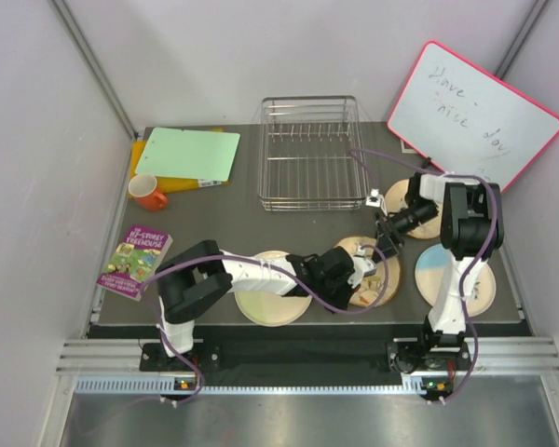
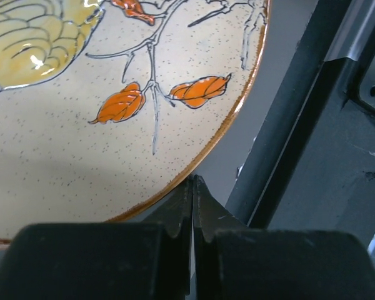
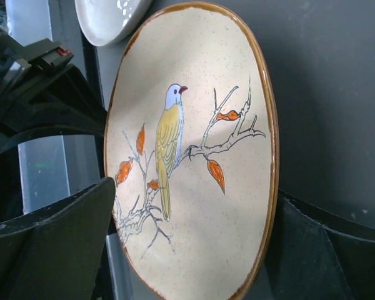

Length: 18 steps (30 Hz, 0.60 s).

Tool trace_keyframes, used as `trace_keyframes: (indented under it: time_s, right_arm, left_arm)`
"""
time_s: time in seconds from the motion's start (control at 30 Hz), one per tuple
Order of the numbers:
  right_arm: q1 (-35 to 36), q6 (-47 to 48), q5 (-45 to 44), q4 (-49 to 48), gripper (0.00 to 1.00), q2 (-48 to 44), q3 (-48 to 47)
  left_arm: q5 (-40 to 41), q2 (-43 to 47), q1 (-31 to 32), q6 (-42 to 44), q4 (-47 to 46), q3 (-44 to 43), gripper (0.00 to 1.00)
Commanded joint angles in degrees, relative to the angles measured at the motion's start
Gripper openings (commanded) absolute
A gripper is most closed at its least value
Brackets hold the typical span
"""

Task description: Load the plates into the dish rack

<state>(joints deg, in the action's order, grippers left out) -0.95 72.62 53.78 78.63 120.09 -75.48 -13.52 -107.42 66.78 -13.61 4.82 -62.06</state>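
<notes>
The dish rack stands at the back centre with no plates in it. A cream plate with a bird on a twig lies at front centre. My left gripper is shut and empty, its tips at that plate's brown rim. My right gripper is open at the plate's far edge, and the bird plate fills the gap between its fingers. A pale green plate lies under my left arm. A light blue plate and another cream plate lie at the right.
A whiteboard leans at the back right. A green board on a yellow one, an orange mug and a book sit at the left. The pale plate's rim shows beyond the bird plate.
</notes>
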Motion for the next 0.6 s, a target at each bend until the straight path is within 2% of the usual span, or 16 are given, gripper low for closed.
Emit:
trace_keyframes:
  time_s: [0.0,0.17,0.2,0.3,0.43,0.47,0.53,0.57]
  right_arm:
    - [3.5,4.3,-4.1,5.1,0.84,2.4,6.7]
    - [3.5,6.4,-5.6,5.1,0.74,1.0,9.1]
    - [3.5,6.5,-5.7,5.1,0.67,0.9,9.2]
    - [3.4,6.8,-6.1,5.1,0.56,0.5,9.6]
    - [3.4,7.4,-6.9,5.0,0.35,-0.3,10.3]
    - [3.2,7.5,-7.1,5.0,0.23,-0.6,10.4]
    - [2.7,7.5,-7.2,5.1,0.11,-1.5,10.5]
    - [2.5,7.4,-7.2,5.0,0.02,-1.9,10.5]
  left_arm:
    - [7.1,-3.6,-2.3,1.8,-4.4,-2.8,0.0]
    - [8.1,-4.1,-3.0,2.4,-6.0,-2.7,0.0]
    - [8.2,-4.0,-3.1,2.4,-6.0,-2.6,0.0]
    - [8.4,-3.9,-3.2,2.4,-6.1,-2.4,0.0]
    - [8.5,-3.4,-3.2,2.3,-6.1,-1.7,0.0]
    - [8.5,-3.2,-3.2,2.4,-6.1,-1.5,0.0]
    - [8.8,-2.7,-3.2,2.6,-6.1,-0.8,0.0]
    - [8.9,-2.0,-3.2,2.9,-6.1,-0.5,0.0]
